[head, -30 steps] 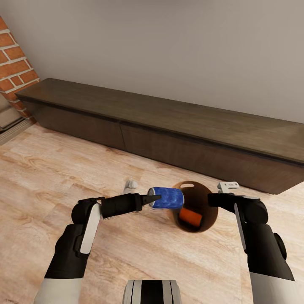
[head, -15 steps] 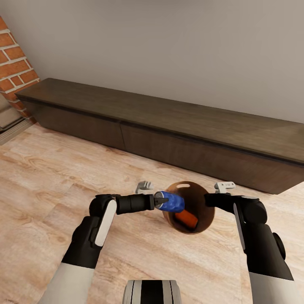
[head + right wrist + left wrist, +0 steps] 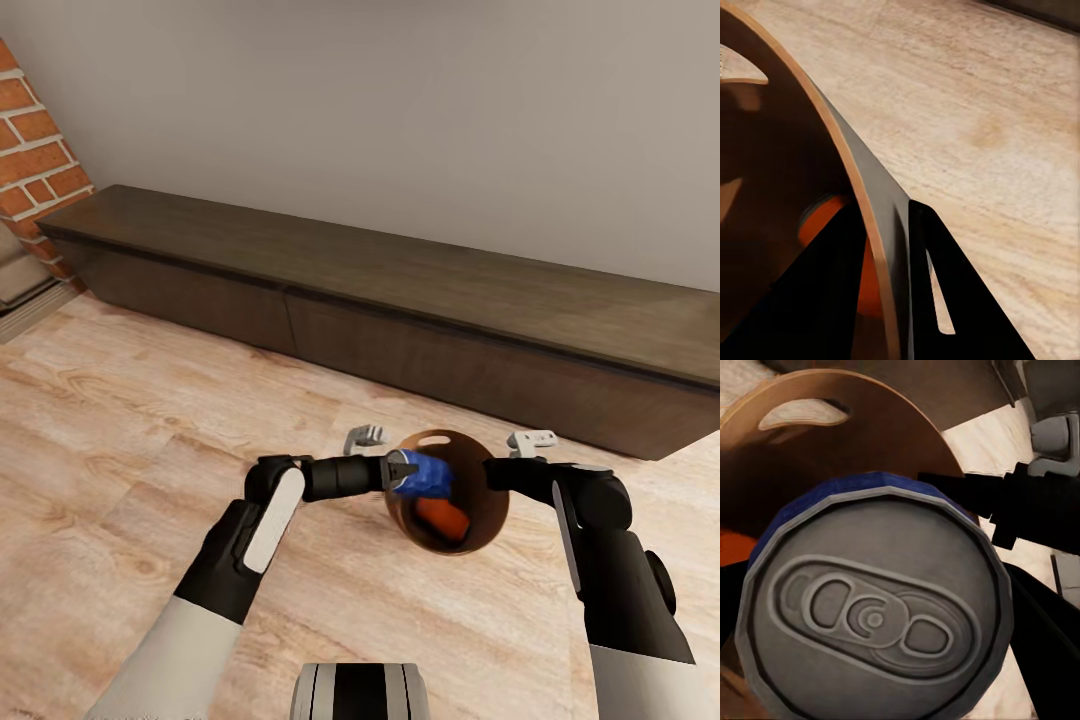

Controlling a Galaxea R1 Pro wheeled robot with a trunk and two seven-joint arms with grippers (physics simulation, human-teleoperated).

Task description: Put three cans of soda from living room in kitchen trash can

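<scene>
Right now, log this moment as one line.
left gripper: shut on blue can over trash can | right gripper: clamps bin rim | orange can: inside

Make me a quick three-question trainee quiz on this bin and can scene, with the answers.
1. True or false: the left gripper holds a blue can over the bin.
2. What colour is the can lying inside the bin?
A. green
B. orange
C. white
3. Fill in: the right gripper is clamped on the bin's ____.

Key
1. True. The blue can sits between the left fingers, above the bin's opening.
2. B. An orange can lies at the bottom.
3. Wall. In the right wrist view one finger is outside the wall and the other inside, pinching it just below the rim.
</scene>
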